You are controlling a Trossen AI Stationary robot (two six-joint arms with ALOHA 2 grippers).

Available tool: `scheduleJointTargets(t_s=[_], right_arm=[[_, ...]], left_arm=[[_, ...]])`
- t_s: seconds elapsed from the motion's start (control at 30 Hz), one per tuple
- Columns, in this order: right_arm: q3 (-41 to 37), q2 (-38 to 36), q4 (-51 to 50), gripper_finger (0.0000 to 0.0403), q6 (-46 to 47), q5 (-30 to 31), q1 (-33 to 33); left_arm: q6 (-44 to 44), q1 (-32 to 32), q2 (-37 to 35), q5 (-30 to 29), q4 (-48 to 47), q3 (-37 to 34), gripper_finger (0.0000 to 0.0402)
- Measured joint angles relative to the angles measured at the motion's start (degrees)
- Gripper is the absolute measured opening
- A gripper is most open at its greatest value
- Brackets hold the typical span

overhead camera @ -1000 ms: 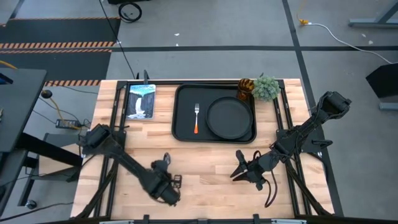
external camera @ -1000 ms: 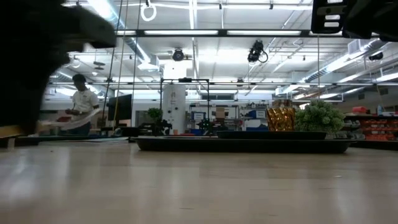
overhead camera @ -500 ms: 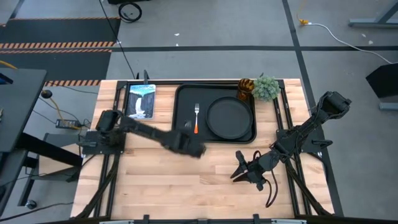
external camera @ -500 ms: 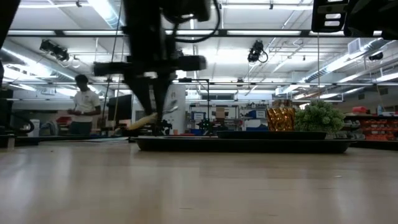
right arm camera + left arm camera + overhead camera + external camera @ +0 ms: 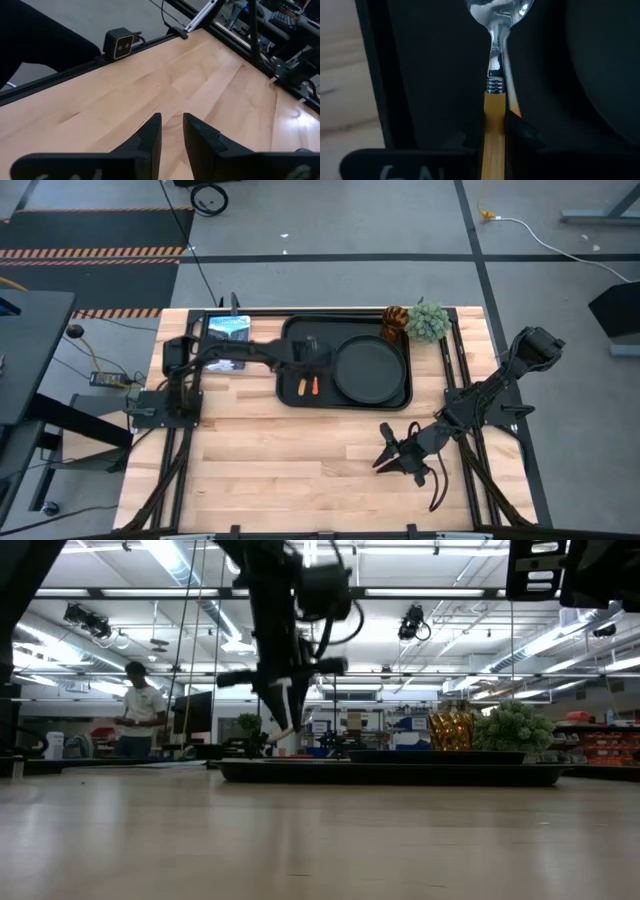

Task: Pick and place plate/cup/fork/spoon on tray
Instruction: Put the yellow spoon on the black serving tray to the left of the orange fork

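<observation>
My left gripper (image 5: 305, 363) hangs over the left half of the black tray (image 5: 290, 395), shut on the spoon (image 5: 496, 60). Its silver bowl (image 5: 497, 7) and orange handle show in the left wrist view. The fork's orange handle (image 5: 313, 387) lies on the tray floor right beside the spoon, and its tines are hidden under the gripper. The round black plate (image 5: 368, 368) lies in the tray's right half. The amber cup (image 5: 395, 320) stands at the tray's far right corner. My right gripper (image 5: 383, 448) waits over the table's near right part, all but shut, holding nothing. My left gripper pinches the spoon's orange handle (image 5: 494, 107) between its two fingers (image 5: 521, 131), just behind the metal collar. The fingers come from above and lie across the handle. The spoon lies alongside the fork, bowl toward the far edge. In the low view (image 5: 284, 725) it seems just clear of the tray.
A fuzzy green plant (image 5: 428, 321) stands beside the cup at the far right. A blue-white picture panel (image 5: 227, 330) lies left of the tray. Bare wood (image 5: 300, 460) spreads between the tray and the near edge. A person (image 5: 140, 720) stands in the room behind.
My left gripper has swung from the table's near left part toward the far edge and a little right, carrying the spoon over the tray's left half beside the fork. The fork, the plate and the cup have stayed put.
</observation>
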Motion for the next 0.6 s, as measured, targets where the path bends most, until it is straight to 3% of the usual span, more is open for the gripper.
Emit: scheduleJointTargets(t_s=[0.27, 0.6], right_arm=[[-1.4, 0.0, 1.9, 0.0086, 1.4, -0.2, 0.0], [-1.4, 0.0, 2.0, 0.0086, 2.6, -0.3, 0.0]], left_arm=[[2.9, 9.1, 0.1, 4.9, 6.3, -4.9, 0.0064], [4.1, 10.6, 0.9, 6.4, 6.8, -4.9, 0.0064]])
